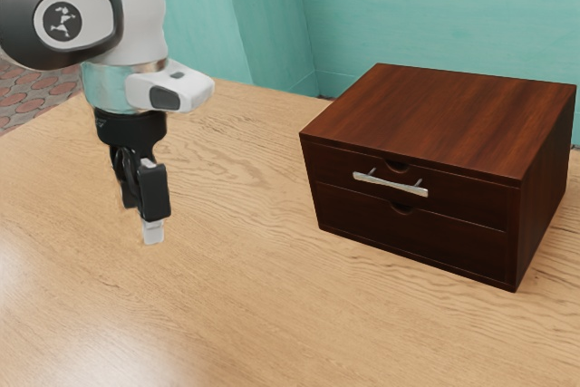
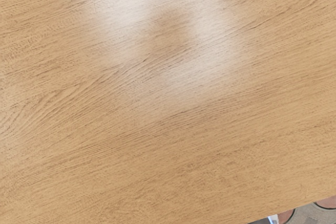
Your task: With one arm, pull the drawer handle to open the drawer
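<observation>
Since both drawer fronts sit flush with the face of the cabinet, the task looks to be at its very start, with nothing opened and the whole reach, grasp and pull left to do. The light wooden desk (image 1: 272,314) spreads beneath the gripper and carries everything; the wrist view looks straight down on its bare grain, with a soft shadow on it below the hand. The dark wooden two-drawer cabinet (image 1: 453,115) stands on the desk well apart from the gripper, toward the exterior view's right, with open desk lying between the two. The white Franka arm (image 1: 91,15) comes in above the gripper from the exterior view's upper left, its wrist turned so that the hand points straight down at the desk rather than toward the cabinet. The upper drawer (image 1: 453,189) faces roughly the gripper's way, and the lower drawer (image 1: 408,224) sits just beneath it. The metal bar handle (image 1: 391,184), the thing to be pulled, is mounted across the front of the upper drawer, far from the gripper and at about its height. The gripper (image 1: 142,219) hangs a little above the desk, released and grasping nothing, and I judge that it must turn to face the handle before closing on it.
</observation>
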Action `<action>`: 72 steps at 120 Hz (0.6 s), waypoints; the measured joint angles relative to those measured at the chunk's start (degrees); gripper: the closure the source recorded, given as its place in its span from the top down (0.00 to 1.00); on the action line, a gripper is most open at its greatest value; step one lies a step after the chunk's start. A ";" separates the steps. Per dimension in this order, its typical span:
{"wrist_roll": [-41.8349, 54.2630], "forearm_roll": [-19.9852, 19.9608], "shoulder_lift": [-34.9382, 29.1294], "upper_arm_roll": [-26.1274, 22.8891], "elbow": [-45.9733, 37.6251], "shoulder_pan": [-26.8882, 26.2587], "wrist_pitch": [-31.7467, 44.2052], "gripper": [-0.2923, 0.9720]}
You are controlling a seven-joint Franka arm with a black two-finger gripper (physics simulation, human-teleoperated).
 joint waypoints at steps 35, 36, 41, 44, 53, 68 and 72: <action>17.42 0.48 2.65 -1.60 -0.53 -6.72 16.44 0.77; 18.23 0.49 2.92 -1.96 -0.55 -7.09 17.05 0.77; 22.10 1.38 4.57 -3.78 -0.72 -8.49 20.96 0.77; 24.17 2.90 5.71 -5.30 -0.81 -8.78 23.69 0.77; 28.70 7.59 7.44 -9.11 -1.20 -10.38 30.33 0.77; 34.06 6.95 8.28 -10.46 -1.74 -15.29 37.00 0.76; 35.24 6.43 8.50 -10.52 -1.79 -16.24 38.18 0.75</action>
